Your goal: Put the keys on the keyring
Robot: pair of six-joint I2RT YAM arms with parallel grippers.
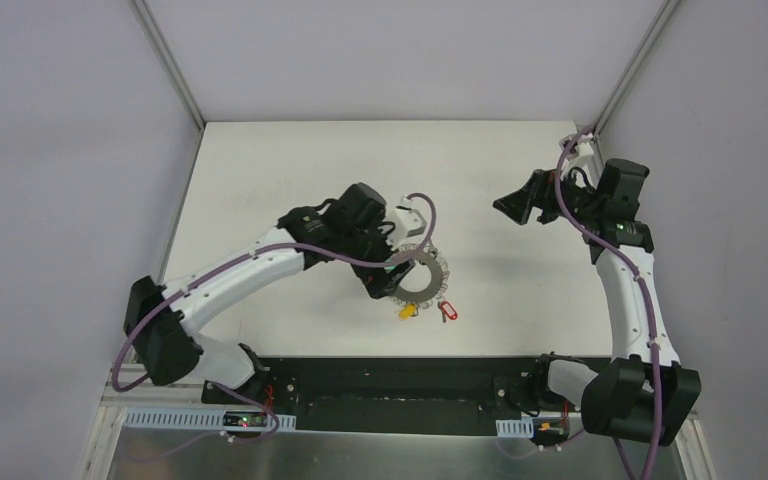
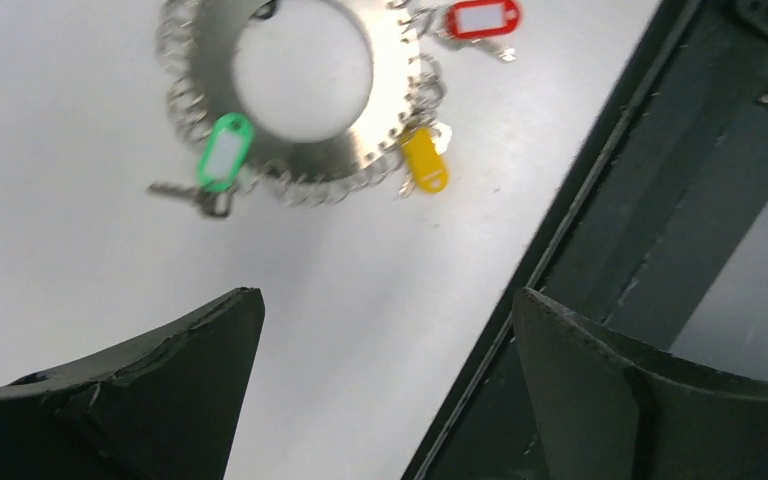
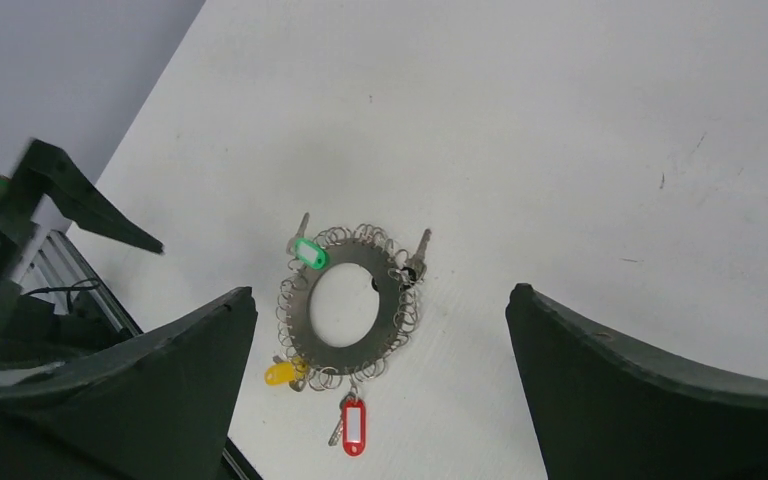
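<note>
The keyring (image 1: 430, 284) lies flat on the white table, a grey metal disc with a wide hole and a rim of wire loops. In the right wrist view the keyring (image 3: 388, 318) carries a green key (image 3: 308, 252), a yellow key (image 3: 282, 373), a red key (image 3: 353, 425) and a dark key (image 3: 418, 258) on its rim. The left wrist view shows the keyring (image 2: 385, 110) with the green key (image 2: 223, 150), yellow key (image 2: 425, 160) and red key (image 2: 482, 18). My left gripper (image 1: 385, 283) (image 2: 388, 300) hovers open at the ring's left side, holding nothing. My right gripper (image 1: 510, 207) (image 3: 380, 295) is open, raised well to the ring's right.
The black base plate (image 1: 400, 385) (image 2: 680, 200) runs along the table's near edge, close to the ring and the left gripper. Grey walls and metal corner posts (image 1: 175, 75) bound the table. Part of the left arm (image 3: 60, 190) shows in the right wrist view.
</note>
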